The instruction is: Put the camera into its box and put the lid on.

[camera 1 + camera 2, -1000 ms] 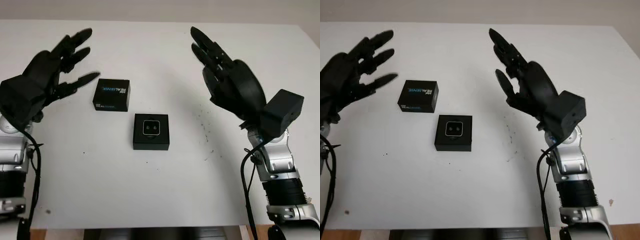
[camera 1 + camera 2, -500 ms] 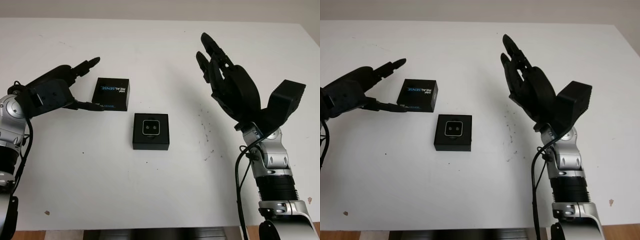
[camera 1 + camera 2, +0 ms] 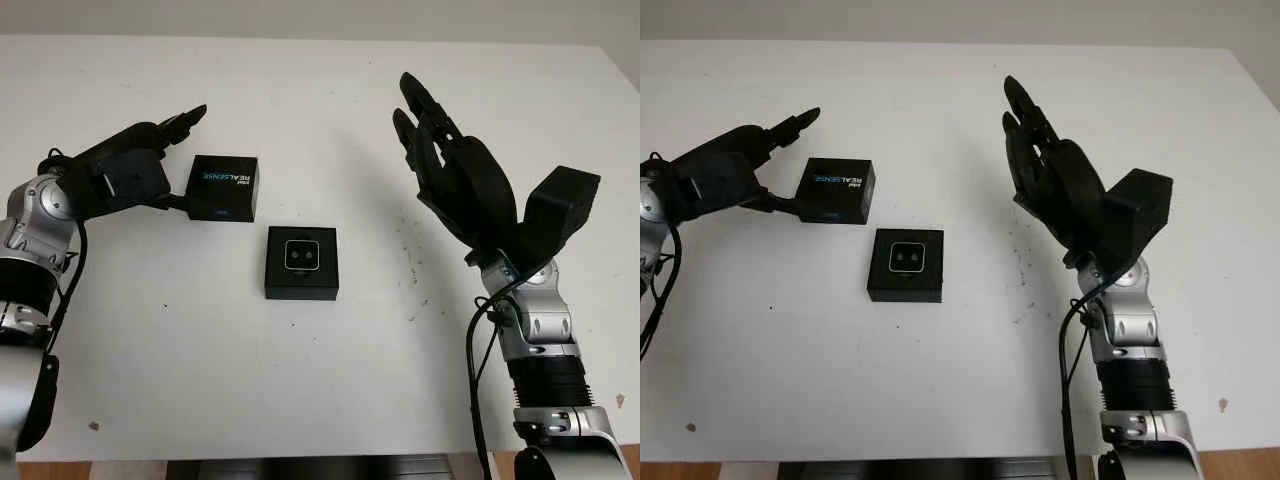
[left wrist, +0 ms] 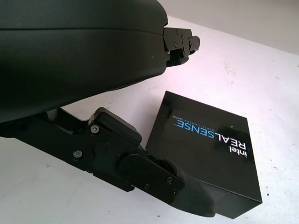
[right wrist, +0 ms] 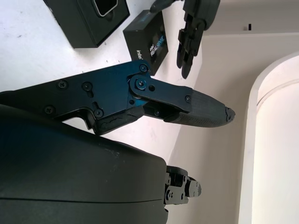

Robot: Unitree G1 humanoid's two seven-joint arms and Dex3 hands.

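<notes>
The open black box lies mid-table with the camera set in its top, lens up. Just behind it to the left lies the black lid, printed "intel REALSENSE" and also seen close up in the left wrist view. My left hand is open at the lid's left side. Its thumb reaches along the lid's near left edge, and its fingers stand off above the far edge. My right hand is open, held up to the right of the box, holding nothing.
The white table carries a few small dark specks right of the box. Its far edge meets a pale wall. Bare tabletop runs in front of the box and between the two hands.
My left hand has dropped low and moved right, closing in on the lid's left side. My right hand has drawn back slightly and stays raised. Box and lid have not moved.
</notes>
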